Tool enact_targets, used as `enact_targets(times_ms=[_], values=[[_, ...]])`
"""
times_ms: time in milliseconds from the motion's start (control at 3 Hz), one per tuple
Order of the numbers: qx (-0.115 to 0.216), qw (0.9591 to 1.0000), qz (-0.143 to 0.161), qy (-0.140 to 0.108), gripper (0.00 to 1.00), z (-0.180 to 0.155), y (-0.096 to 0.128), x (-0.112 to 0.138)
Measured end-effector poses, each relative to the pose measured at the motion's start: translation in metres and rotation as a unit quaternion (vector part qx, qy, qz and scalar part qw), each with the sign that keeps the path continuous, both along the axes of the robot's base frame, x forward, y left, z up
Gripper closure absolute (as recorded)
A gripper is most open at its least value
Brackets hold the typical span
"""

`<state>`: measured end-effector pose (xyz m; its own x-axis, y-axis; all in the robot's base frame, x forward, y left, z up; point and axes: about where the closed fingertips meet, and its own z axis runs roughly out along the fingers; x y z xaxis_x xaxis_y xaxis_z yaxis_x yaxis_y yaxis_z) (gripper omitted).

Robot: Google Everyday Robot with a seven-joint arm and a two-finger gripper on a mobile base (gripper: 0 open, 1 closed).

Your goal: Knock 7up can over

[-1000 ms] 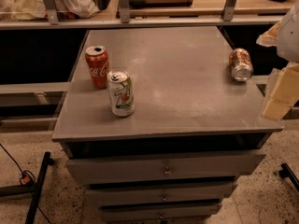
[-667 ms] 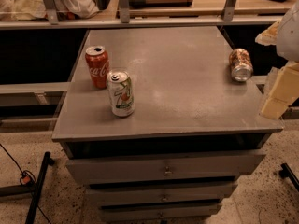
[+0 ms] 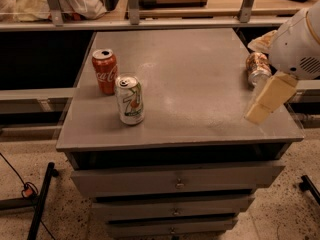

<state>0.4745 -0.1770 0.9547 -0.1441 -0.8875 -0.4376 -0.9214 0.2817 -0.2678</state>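
1. Grey counter: the 7up can stands upright near-left, just beside a Coke can.
2. The gripper hovers at the right edge; its jaws are open.
3. Risk: a wide sweep could topple the Coke can too.

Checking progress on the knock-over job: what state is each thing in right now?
7up can: upright, left front of the table, not yet knocked over.
Coca-Cola can: upright, just behind and left of the 7up can.
Patterned can: lying on its side near the right edge.
Gripper: at the table's right front, far from the 7up can.
Drawers: look shut.
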Motion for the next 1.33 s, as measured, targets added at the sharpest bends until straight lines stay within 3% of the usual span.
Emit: enact_targets(times_ms=[333, 667, 1333], values=[[0.074, 0.9968, 0.029, -0.011, 0.0, -0.015, 0.024, 0.019], [0.138, 0.9881, 0.066, -0.015, 0.0, -0.03, 0.061, 0.03], [0.258, 0.9589, 0.118, -0.019, 0.0, -0.055, 0.145, 0.051]])
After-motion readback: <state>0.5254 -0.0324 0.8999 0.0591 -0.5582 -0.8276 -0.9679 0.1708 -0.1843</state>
